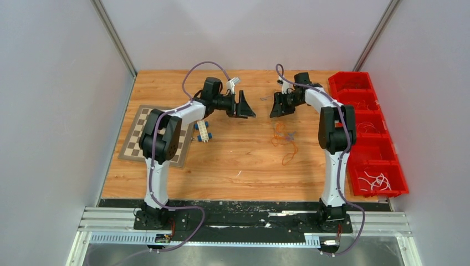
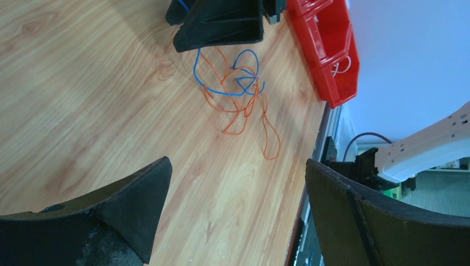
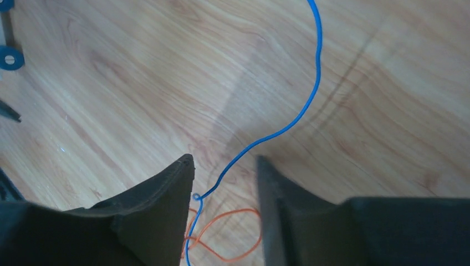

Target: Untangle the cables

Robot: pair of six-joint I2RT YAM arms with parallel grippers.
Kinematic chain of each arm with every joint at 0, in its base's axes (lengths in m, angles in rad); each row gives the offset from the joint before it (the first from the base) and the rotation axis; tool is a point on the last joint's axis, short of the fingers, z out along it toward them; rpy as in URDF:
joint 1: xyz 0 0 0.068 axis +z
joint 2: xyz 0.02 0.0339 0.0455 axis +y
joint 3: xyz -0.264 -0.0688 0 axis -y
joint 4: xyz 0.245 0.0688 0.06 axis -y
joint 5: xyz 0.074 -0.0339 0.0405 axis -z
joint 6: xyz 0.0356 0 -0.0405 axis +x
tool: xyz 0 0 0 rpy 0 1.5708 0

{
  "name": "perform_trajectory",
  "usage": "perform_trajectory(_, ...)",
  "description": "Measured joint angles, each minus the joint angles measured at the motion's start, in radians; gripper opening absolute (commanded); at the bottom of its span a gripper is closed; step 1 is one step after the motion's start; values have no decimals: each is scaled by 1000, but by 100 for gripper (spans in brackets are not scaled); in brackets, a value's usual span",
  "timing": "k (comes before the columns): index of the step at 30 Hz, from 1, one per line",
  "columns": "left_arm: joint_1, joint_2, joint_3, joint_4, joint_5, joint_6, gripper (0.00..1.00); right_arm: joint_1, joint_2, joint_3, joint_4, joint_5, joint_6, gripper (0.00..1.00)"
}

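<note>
Wood-grain tabletop (image 1: 238, 160), light oak tone, fills enclosure floor. Pale grey panels on 3 sides: left wall (image 1: 50, 111), back wall (image 1: 244, 33), right wall (image 1: 432, 83). Metal corner posts (image 1: 113, 37) slant up at both back corners. Alu rail (image 1: 111, 224) runs along near edge, grey metal sheet (image 1: 244, 256) below it. Row of red bins (image 1: 382, 145) along right edge of tabletop. Checkerboard mat (image 1: 133, 141) flat at left, slightly skewed. Light soft, even, from above; shadows faint. No windows in view.
</note>
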Motion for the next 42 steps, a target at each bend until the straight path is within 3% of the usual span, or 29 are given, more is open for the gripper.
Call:
perform_trajectory(3, 0, -17, -26, -20, -15, 24, 99, 0, 42, 3, 0, -19, 28, 2)
perform_trajectory(4, 0, -24, -29, -34, -21, 36, 99, 0, 47, 3, -1, -29, 40, 0)
perform_trajectory(10, 0, -151, -120, -36, -26, 111, 100, 2, 14, -15, 24, -171, 125, 0)
perform_trajectory(17, -1, -472, -445, 164, -31, 198, 100, 27, -301, -156, 205, -321, 354, 0)
perform_trajectory(26, -15, -626, -429, 252, -110, 325, 99, 181, -575, -155, 384, -368, 507, 0)
perform_trajectory(29, -61, -632, -380, 272, -169, 350, 92, 217, -603, -153, 428, -367, 551, 0)
perform_trajectory(35, -168, -619, -359, 318, -309, 429, 66, 249, -610, -99, 523, -353, 687, 0)
perform_trajectory(38, -159, -608, -465, 365, -373, 460, 54, 240, -610, -12, 547, -335, 735, 0)
perform_trajectory(42, -103, -583, -651, 341, -410, 468, 53, 195, -622, 88, 593, -311, 783, 0)
